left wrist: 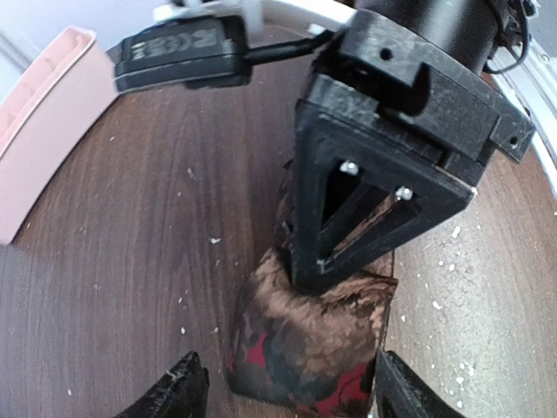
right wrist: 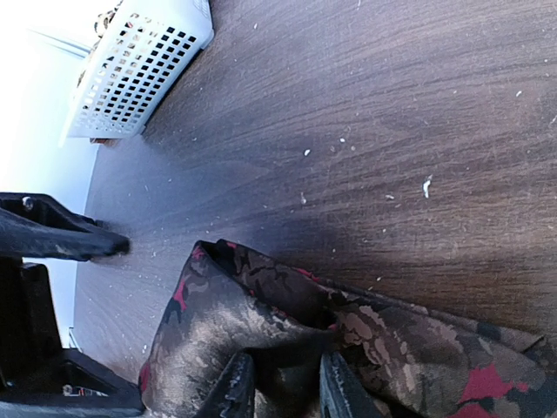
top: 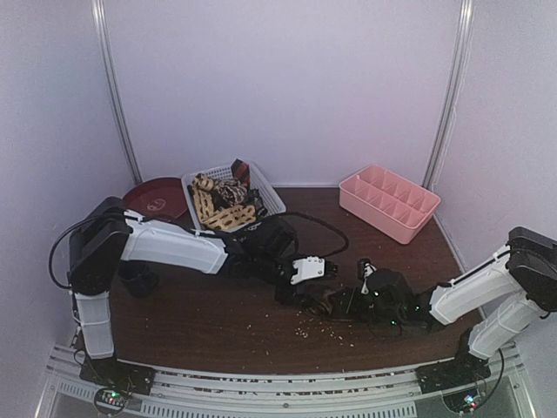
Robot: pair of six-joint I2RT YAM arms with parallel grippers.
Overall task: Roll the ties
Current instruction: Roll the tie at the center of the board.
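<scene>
Rolling the dark red-and-brown tie [left wrist: 305, 344], which lies bunched on the bench [top: 200, 322] between both sets of jaws.
The right jaws are clenched on a fold of the tie, pinning it from above. The left jaws stand released, straddling the bundled end without touching it. The left jaws should probably close squarely across the bundle before the right jaws let go, then turn slowly so the layers stack evenly and the slippery cloth cannot spring loose.

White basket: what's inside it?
Tan-and-cream patterned ties lie piled in the white basket, with darker ties toward the back. How many there are is unclear, because they overlap. The pile covers the basket floor and anything beneath it.
</scene>
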